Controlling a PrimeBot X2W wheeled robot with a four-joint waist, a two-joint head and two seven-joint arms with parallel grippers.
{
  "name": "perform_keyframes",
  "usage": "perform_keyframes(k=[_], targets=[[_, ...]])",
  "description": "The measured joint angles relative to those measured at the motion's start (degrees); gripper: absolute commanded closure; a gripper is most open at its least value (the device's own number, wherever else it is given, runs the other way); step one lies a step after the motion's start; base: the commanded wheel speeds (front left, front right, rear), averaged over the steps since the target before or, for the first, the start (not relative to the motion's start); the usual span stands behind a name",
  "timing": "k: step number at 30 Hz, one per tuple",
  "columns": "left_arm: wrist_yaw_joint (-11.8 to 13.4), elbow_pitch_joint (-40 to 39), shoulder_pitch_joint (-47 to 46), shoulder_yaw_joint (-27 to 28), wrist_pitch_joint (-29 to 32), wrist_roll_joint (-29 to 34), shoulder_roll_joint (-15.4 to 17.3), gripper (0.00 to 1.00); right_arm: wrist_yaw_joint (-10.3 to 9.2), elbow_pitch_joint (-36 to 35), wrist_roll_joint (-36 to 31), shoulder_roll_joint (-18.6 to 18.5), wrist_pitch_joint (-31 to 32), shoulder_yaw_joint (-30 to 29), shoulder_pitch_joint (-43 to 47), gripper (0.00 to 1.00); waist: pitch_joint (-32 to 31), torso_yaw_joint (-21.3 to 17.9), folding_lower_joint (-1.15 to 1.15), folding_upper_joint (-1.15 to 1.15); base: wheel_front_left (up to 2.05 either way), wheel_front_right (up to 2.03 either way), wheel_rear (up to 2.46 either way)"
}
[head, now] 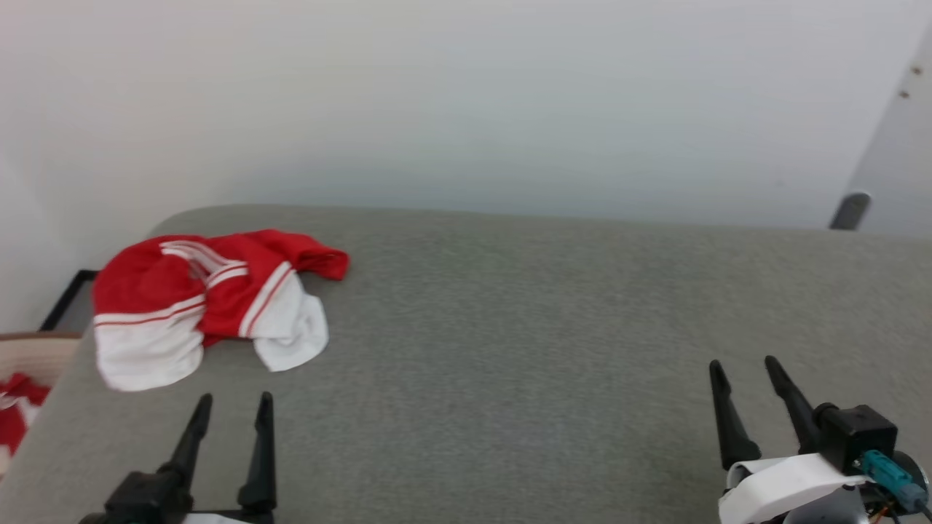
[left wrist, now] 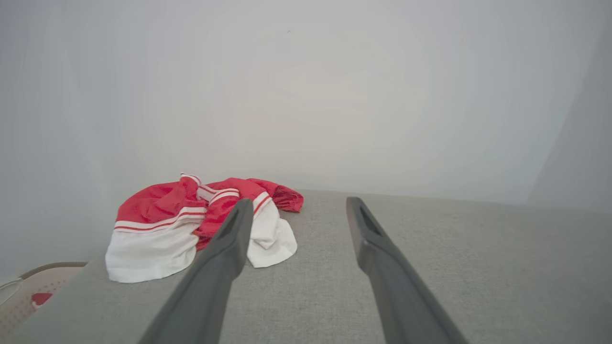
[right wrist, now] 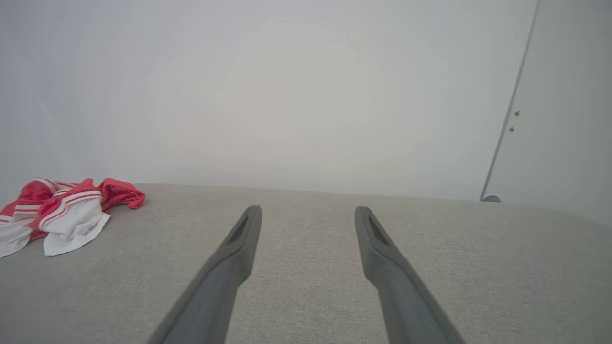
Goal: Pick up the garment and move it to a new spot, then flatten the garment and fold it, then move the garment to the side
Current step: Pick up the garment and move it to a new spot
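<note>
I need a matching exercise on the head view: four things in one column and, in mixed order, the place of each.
1 garment
2 basket
3 left jaws
4 right jaws

A lower right, open, empty
B crumpled on grey surface, far left
C off the surface's left edge
D lower left, open, near the garment

Pairs: 1-B, 2-C, 3-D, 4-A

A grey fabric-covered surface point(head: 553, 349) carries one crumpled red-and-white garment point(head: 207, 302) near its far left corner.
</note>
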Motion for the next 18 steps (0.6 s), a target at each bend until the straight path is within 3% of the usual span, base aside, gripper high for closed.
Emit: perform_keyframes(k=[18], targets=[[3.6, -4.8, 2.9, 4.1, 3.6, -2.1, 2.0, 0.00, 0.01, 4.2, 3.1, 0.1, -1.3, 6.5, -2.6, 0.00, -3.2, 14.7, 0.00, 0.00, 0.00, 0.00, 0.00]])
